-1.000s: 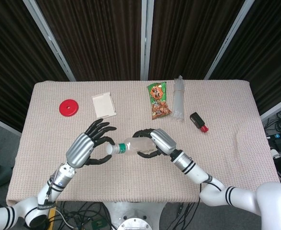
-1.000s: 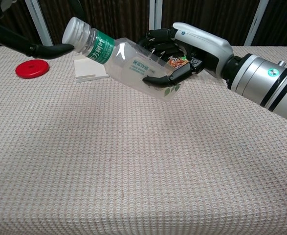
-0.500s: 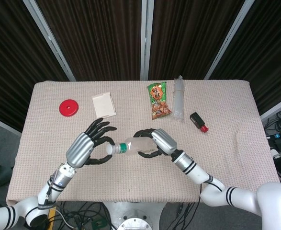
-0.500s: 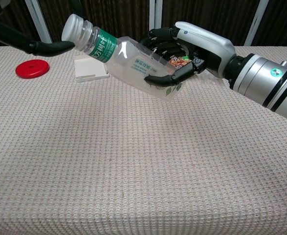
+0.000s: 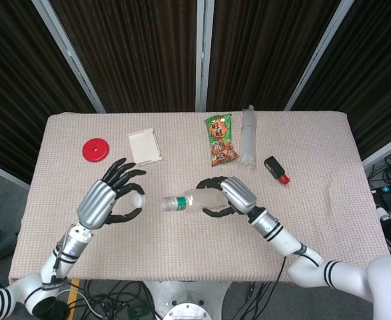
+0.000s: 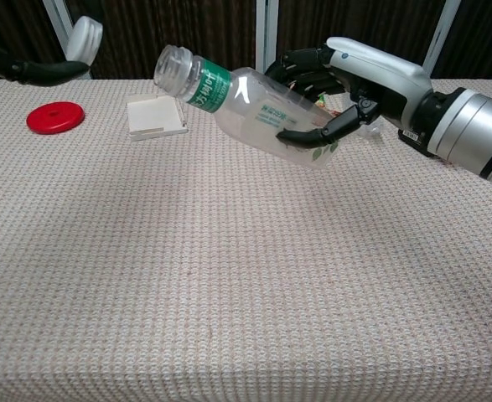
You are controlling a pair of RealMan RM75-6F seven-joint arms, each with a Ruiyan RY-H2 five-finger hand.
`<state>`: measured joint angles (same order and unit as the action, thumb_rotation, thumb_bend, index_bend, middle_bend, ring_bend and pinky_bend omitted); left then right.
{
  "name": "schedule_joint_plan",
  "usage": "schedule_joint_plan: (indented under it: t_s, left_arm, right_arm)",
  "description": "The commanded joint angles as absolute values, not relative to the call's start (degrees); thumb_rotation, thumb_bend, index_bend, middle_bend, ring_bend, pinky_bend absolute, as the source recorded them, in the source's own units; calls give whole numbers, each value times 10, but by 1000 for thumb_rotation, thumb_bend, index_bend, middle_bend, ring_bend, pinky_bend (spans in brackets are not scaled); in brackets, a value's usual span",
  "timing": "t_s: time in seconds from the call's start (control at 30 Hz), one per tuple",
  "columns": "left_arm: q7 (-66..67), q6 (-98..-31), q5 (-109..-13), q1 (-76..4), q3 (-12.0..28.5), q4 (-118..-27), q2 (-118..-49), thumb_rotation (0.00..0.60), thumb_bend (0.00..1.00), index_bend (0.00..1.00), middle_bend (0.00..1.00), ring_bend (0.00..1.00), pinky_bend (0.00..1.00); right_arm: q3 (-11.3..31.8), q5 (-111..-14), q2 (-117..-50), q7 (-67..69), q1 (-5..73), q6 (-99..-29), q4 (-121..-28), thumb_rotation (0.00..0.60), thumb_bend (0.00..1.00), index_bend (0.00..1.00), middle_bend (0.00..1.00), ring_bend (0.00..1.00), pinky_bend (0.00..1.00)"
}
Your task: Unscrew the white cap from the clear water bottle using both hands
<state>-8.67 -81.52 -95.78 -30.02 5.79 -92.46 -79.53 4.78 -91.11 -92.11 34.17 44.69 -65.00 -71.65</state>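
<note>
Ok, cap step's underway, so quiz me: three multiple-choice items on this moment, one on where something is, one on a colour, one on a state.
1. Where is the white cap?
A. On the bottle's neck
B. In the left hand, apart from the bottle
C. Lying beside the red disc

2. What colour is the band around the bottle's neck end?
A. Green
B. Blue
C. Orange

3. How is the clear water bottle placed?
A. Standing upright on the table
C. Lying flat on the table
B. Held tilted off the table by the right hand

Answers: 1 B, the left hand pinches the cap away from the open threaded mouth. 2 A, the label band is green in both views. 3 B, the right hand grips the body, with the mouth end raised above the table.
</note>
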Motion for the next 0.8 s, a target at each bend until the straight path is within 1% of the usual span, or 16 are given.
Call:
schedule_joint_plan:
  t_s: [0.03,0.1,0.23,0.33,0.5,0.57,0.63,0.7,0.73,0.8]
  left_arm:
    - [-62,-793,-933,-289,48,-902,-773,600,299,474,202,81,44]
    - [-43,-771,-920,-287,39,-891,-765,600,299,473,202,81,43]
    - [38,-688,-865,-291,19,-887,-750,600,294,473,202,81,36]
    - [58,-643,-828,-298,18,-890,-759,600,297,474,201,81,34]
    - [95,-599,-788,-311,22,-887,-777,600,299,467,201,81,34]
    - [108,-589,-773,-316,27,-888,-787,600,297,442,200,81,34]
    - [119,-581,-763,-321,29,-889,-793,600,287,366,194,81,34]
    - [128,-581,-758,-322,32,-891,-796,600,232,305,188,81,34]
    - [133,-585,-753,-321,35,-894,-796,600,183,280,184,81,34]
    - [139,-595,-746,-318,42,-901,-794,600,141,258,181,80,34]
  right_arm:
    - [36,-902,-901,316,434,-641,-720,600,463,643,527,392,484]
    - [31,-899,-890,301,429,-635,-724,600,463,643,526,392,484]
    - [27,-891,-870,250,418,-631,-737,600,463,643,526,392,484]
    - [28,-883,-860,227,411,-630,-750,600,463,643,526,392,484]
    - [27,-874,-853,199,405,-621,-764,600,463,643,525,392,484]
    - [24,-873,-856,182,405,-613,-764,600,463,643,523,392,483]
    - [24,-871,-862,166,405,-609,-762,600,463,643,521,392,483]
    - [26,-870,-866,158,406,-605,-761,600,463,643,518,392,483]
    - [28,-869,-869,150,407,-603,-760,600,463,645,514,392,483]
    - [29,-867,-876,128,409,-598,-753,600,463,644,495,388,483]
